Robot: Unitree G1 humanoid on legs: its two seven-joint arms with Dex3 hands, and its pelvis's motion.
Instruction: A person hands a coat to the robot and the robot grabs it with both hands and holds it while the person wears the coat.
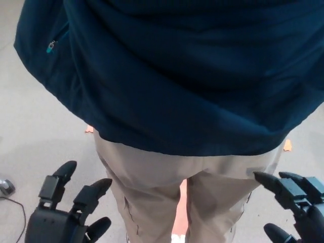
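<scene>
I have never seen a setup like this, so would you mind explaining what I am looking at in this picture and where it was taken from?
This picture comes from a camera on a humanoid robot's head, looking down. Filling most of it is a person seen from behind, very close, wearing a dark blue coat over beige trousers. The black shapes at the bottom corners are the robot's own hands, each with a thumb and two thick fingers. The left robot hand is at the lower left, the right robot hand at the lower right. Both are open with fingers spread, and neither touches the coat or holds anything. Below is a grey floor, with a strip of orange showing between the person's legs.
</scene>
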